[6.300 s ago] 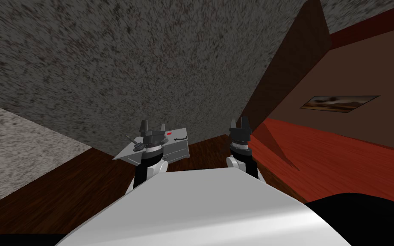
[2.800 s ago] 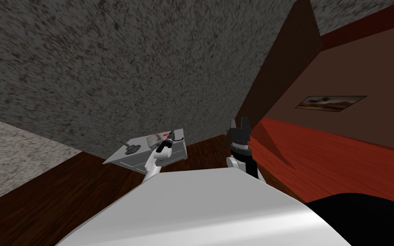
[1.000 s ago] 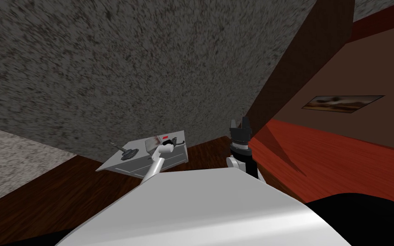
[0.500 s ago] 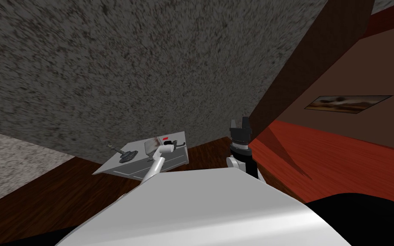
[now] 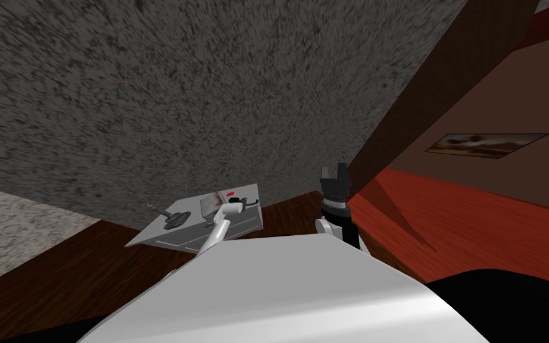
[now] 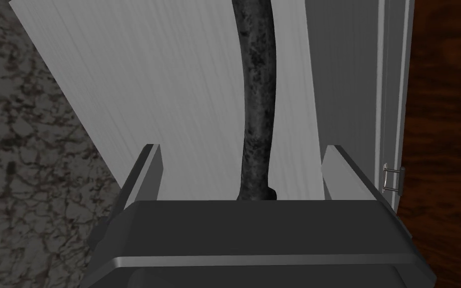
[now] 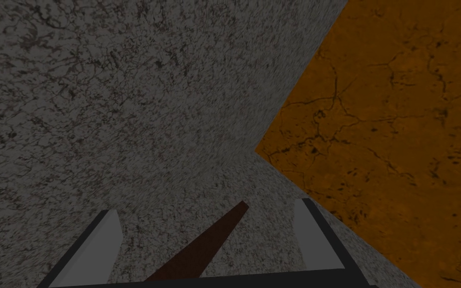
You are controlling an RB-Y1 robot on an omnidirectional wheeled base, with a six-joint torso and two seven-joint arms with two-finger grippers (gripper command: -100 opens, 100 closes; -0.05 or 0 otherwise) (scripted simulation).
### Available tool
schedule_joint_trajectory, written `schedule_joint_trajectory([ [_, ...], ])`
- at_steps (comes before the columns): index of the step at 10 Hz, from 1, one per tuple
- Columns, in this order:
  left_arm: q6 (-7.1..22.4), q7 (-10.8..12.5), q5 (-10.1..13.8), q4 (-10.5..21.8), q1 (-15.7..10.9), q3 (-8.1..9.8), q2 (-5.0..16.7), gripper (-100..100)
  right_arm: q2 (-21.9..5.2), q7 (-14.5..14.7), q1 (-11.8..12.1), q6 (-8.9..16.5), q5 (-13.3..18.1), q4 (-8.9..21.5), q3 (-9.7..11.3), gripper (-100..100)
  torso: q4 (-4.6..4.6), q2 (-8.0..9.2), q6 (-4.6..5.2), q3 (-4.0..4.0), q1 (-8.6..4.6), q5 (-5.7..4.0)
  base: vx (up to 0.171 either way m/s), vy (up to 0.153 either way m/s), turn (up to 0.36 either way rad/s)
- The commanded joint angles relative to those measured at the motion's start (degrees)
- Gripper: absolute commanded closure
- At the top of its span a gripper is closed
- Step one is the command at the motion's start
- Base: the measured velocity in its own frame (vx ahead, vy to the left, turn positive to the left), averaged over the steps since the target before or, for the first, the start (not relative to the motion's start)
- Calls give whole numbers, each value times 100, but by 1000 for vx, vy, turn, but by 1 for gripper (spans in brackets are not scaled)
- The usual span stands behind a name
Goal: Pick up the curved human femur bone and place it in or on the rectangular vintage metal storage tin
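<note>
Femur bone (image 6: pixel 258 100), dark and mottled, is recorded lying flat on the top of the grey cabinet (image 6: pixel 139 75). It lies near the edge of that top below which a face with a small metal handle (image 6: pixel 393 179) drops to the floor. Its long axis runs straight away from the left gripper (image 6: pixel 243 147), with a slight curve along the shaft. The near end is seen at the gripper body. The two fingers are spread wide, one on each side of the shaft and touching neither side. The shaft sits slightly nearer one finger than the other. The grasp is judged ready to be closed across the shaft, with the closing line square to the long axis.

The right gripper (image 5: pixel 333 169) is held raised, well apart from the cabinet and off its right end, with fingers parted and nothing between them. The left arm is plainly the nearer.

In the head view, the storage tin (image 5: pixel 209 205), grey with brown streaks, stands towards the middle of the cabinet top, just beside the left wrist. A short carry to the left is therefore expected. A small red item (image 5: pixel 230 194) is noted near the rear edge and a dark object (image 5: pixel 175 219), not identifiable, towards the left end. The cabinet stands on a dark wood floor (image 6: pixel 444 100) against a speckled grey wall (image 5: pixel 208 89).
</note>
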Motion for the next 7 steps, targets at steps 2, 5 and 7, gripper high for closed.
schedule_joint_trajectory([
  [2, -276, 6, -34, 270, -13, -14, -33, -100, 0, 0, 0, 0, 0, 0, 0, 0, -2, -7, 0, -4, 4, 1, 46, 16, -16],
  [5, -300, 12, -45, 288, -10, -17, -42, 100, 0, 0, 0, 0, 0, 0, 0, 0, 0, 1, -1, 0, 0, 0, 19, 4, -5],
  [7, -293, 12, -45, 290, -7, -17, -41, 100, 0, 0, 0, 0, 0, 0, 0, 0, 3, 6, 3, 4, -3, -1, 0, 0, 0],
])
